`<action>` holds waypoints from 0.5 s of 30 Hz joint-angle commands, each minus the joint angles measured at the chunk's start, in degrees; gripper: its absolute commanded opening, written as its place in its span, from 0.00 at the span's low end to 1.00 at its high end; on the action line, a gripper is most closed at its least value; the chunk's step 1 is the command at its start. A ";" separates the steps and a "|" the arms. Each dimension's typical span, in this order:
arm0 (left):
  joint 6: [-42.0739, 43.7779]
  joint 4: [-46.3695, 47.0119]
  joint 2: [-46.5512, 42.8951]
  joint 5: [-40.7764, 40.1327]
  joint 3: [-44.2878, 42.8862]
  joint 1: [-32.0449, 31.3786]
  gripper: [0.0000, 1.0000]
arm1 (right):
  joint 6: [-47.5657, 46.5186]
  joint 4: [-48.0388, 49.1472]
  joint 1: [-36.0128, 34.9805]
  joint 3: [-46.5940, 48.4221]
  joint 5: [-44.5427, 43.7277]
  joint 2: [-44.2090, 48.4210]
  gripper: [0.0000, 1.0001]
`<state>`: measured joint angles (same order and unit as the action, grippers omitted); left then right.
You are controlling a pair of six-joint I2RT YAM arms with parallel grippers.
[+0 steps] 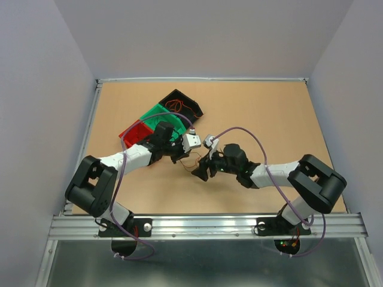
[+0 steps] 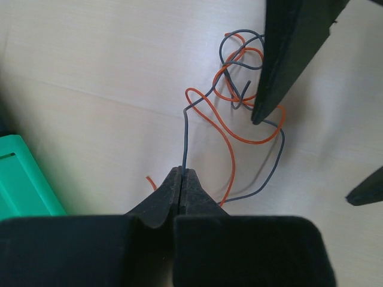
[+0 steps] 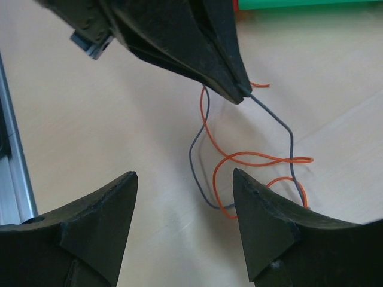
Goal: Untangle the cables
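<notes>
Cables [image 1: 192, 160]: a small loose tangle of thin curly wires on the table [image 1: 269, 119], mid-table, between the two grippers and just off the green bin [image 1: 152, 113].
Grey wire [image 2: 185, 137]: runs straight out from the left fingertips to the denser part of the tangle, then sweeps round in a wide loop back toward them.
Orange wire [image 2: 224, 134]: several open loops crossing the grey one. One short loose end lies on the table beside the left fingertips.
Left gripper [image 2: 181, 172]: jaws pressed together, pinching the grey wire at their very tips. From the right wrist view it reaches in from the top left, with the grey wire leaving its point.
Right gripper [image 3: 184, 174]: jaws spread wide, nothing between them. The loops lie on the table beyond and partly behind its right-hand finger.
Finger [image 2: 281, 60]: one right finger comes down over the dense part of the tangle. I cannot tell whether its tip touches the wires.
Red bin [image 1: 128, 133]: touching the green one on its left, partly under the left arm.
Black bin [image 1: 173, 92]: far side of the green one, with reddish wires inside.
Rail [image 1: 209, 224]: metal, along the near edge, carrying both arm bases.
</notes>
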<state>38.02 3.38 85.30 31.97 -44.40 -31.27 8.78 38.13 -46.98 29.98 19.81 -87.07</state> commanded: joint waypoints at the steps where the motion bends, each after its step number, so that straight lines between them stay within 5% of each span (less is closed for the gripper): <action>1: -0.32 -0.56 -0.22 2.05 -2.36 0.42 0.00 | -1.39 3.27 -0.30 4.56 -2.58 -2.84 0.70; 10: -0.32 -0.83 0.31 2.49 -2.62 0.94 0.00 | -2.62 2.39 -0.30 6.50 -7.51 -6.54 0.69; 15: -0.49 -1.88 1.19 3.63 -3.58 1.47 0.00 | -4.12 1.34 -0.30 6.50 -7.33 -7.33 0.53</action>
<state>37.63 2.09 86.11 33.39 -45.08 -30.24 7.01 37.93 -46.96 33.71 13.67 -93.62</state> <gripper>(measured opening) 0.030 0.590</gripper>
